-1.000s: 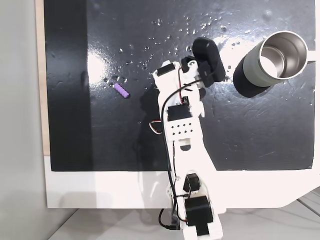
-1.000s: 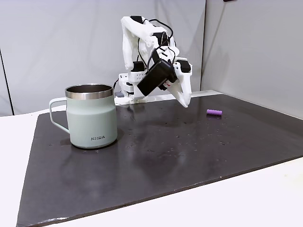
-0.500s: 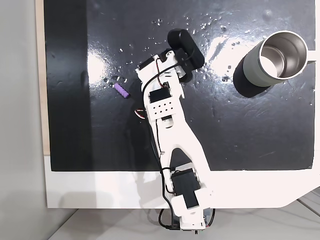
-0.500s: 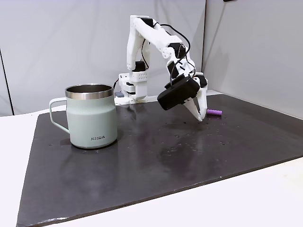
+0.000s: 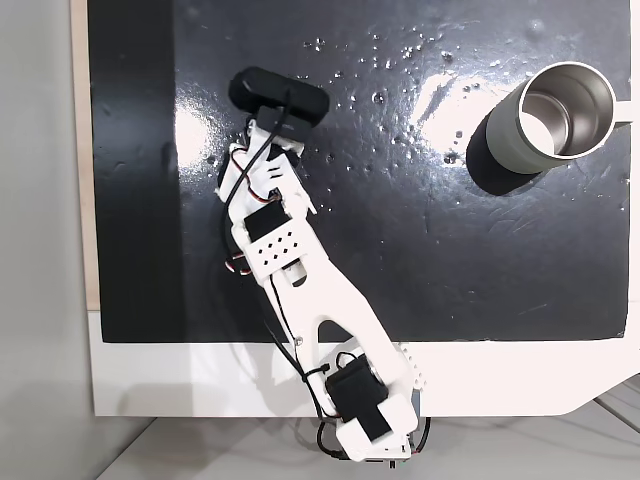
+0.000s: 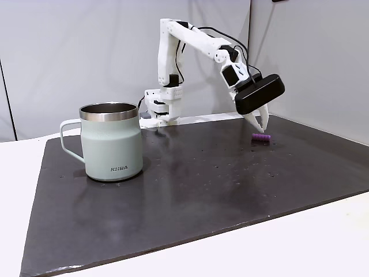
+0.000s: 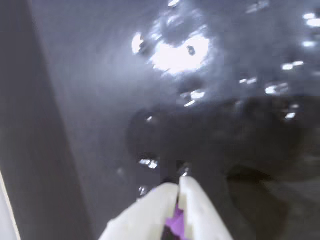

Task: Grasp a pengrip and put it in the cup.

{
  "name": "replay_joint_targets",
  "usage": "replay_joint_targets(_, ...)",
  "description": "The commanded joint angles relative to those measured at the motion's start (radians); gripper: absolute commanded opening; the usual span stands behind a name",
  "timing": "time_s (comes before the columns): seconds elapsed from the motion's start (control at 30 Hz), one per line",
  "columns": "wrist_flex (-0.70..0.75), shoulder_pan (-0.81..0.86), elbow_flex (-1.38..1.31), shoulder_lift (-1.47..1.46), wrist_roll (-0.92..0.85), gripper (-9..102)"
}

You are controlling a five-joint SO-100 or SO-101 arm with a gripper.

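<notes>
The cup (image 6: 111, 141) is a round metal mug with a matte grey-green wall, a shiny steel rim and inside, and a loop handle; it stands upright on the dark, glossy mat (image 6: 190, 190), whose surface is speckled with small bright spots. In a fixed view from above the cup (image 5: 553, 115) sits near the mat's upper right corner, and the white plastic arm (image 5: 300, 290) reaches away from it toward the mat's left half, well apart from the cup. In a fixed view from the side the gripper (image 6: 262, 124), with its pointed white fingers under a black rounded housing, hangs tip-down just above the pengrip (image 6: 260, 137), a tiny light-purple short tube lying on its side on the mat, far to the right of the cup. In the wrist view the two smooth white fingertips (image 7: 192, 200) stand nearly together with only a thin slit between them, and a bit of the purple pengrip (image 7: 174, 221) shows through the gap lower down; the fingers do not clamp it.
</notes>
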Motion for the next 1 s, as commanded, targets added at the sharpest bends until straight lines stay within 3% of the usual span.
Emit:
replay_joint_targets(0.0, 0.015, -0.037, -0.005, 0.072, -0.109, 1)
replay_joint_targets(0.33, 0.075, -0.084, 0.015, 0.123, -0.342, 2)
replay_joint_targets(0.97, 0.196, -0.115, -0.003, 0.087, -0.670, 23)
